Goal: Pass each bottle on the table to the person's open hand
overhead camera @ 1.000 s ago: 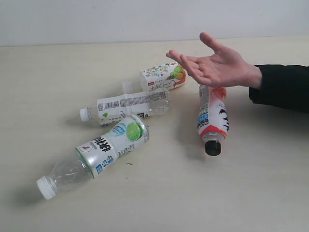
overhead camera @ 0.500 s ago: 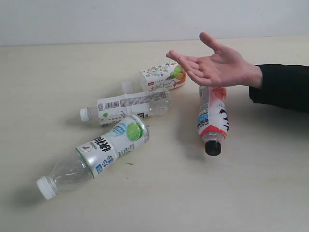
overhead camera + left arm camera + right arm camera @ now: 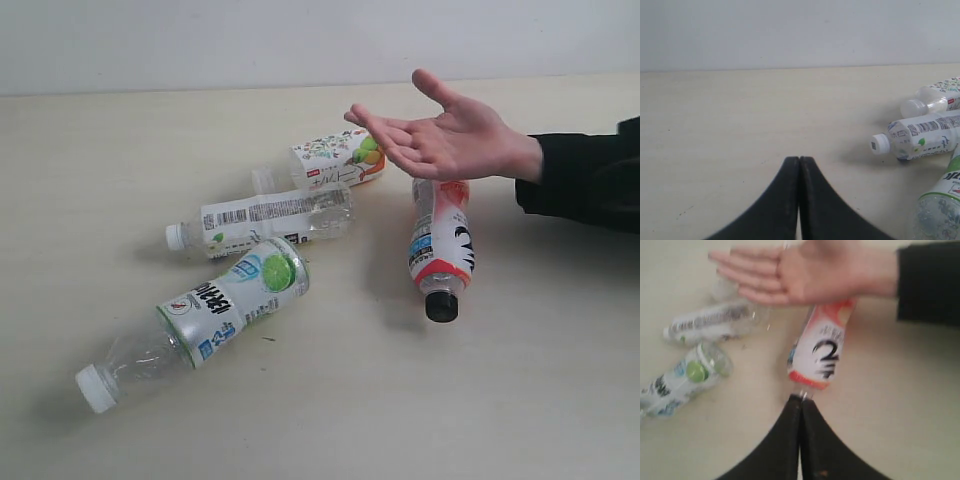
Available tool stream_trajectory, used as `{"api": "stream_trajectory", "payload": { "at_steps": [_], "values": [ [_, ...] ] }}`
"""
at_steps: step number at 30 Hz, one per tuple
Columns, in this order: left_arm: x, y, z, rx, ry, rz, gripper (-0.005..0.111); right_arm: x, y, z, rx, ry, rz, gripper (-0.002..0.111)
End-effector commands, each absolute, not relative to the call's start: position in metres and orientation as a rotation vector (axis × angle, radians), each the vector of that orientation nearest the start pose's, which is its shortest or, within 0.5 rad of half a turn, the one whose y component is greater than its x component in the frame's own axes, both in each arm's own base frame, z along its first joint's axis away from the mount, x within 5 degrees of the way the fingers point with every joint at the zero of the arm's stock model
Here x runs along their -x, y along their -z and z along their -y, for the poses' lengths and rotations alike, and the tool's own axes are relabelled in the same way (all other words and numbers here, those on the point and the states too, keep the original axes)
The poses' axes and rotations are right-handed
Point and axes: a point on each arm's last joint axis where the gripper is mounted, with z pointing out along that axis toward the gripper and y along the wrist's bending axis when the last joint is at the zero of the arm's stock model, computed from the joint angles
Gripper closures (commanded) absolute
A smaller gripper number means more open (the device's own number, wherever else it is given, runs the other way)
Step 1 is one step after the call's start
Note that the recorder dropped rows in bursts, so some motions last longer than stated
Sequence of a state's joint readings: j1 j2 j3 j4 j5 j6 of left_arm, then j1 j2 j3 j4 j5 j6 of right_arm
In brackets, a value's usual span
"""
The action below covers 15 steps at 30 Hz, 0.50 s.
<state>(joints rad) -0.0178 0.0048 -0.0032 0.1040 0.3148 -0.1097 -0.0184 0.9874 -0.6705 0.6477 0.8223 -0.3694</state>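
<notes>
Four bottles lie on their sides on the table [image 3: 520, 400]: a lime-label bottle [image 3: 225, 300] at front left, a barcode-label bottle [image 3: 265, 217] behind it, a fruit-label bottle [image 3: 335, 160] farthest back, and a red-white bottle [image 3: 440, 245] with a black cap to the right. The person's open hand [image 3: 450, 140] hovers palm up over the red-white bottle's base. In the right wrist view my right gripper [image 3: 801, 397] is shut and empty, its tips hiding the cap of the red-white bottle [image 3: 822, 352]. My left gripper [image 3: 799, 159] is shut and empty, away from the barcode-label bottle [image 3: 925, 140].
The person's black sleeve [image 3: 585, 180] reaches in from the right edge. A pale wall [image 3: 300, 40] runs along the table's far edge. Bare tabletop lies at the left and along the front.
The bottles and the hand have stayed put. A small dark shape has come into the exterior view at the right edge, just above the sleeve.
</notes>
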Motion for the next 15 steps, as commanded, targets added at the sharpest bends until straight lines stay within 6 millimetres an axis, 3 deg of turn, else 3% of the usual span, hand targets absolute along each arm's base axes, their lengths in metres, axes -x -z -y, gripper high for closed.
{"api": "stream_trajectory", "payload": {
  "at_steps": [1,5,9,12,15],
  "values": [
    [-0.054,-0.185,-0.001,0.017,0.004,-1.793,0.104,-0.197,-0.247,-0.041,0.052,-0.727,-2.679,0.095],
    [-0.054,-0.185,-0.001,0.017,0.004,-1.793,0.104,-0.208,-0.222,-0.035,0.033,-0.646,-2.82,0.088],
    [-0.054,-0.185,-0.001,0.017,0.004,-1.793,0.104,-0.213,-0.199,-0.018,-0.078,-0.379,-2.971,0.089],
    [-0.054,-0.185,-0.001,0.017,0.004,-1.793,0.104,-0.214,-0.195,-0.003,-0.147,-0.14,-2.996,0.094],
    [-0.054,-0.185,-0.001,0.017,0.004,-1.793,0.104,-0.218,-0.201,0.002,-0.193,-0.062,-2.909,0.106]
  ]
}}
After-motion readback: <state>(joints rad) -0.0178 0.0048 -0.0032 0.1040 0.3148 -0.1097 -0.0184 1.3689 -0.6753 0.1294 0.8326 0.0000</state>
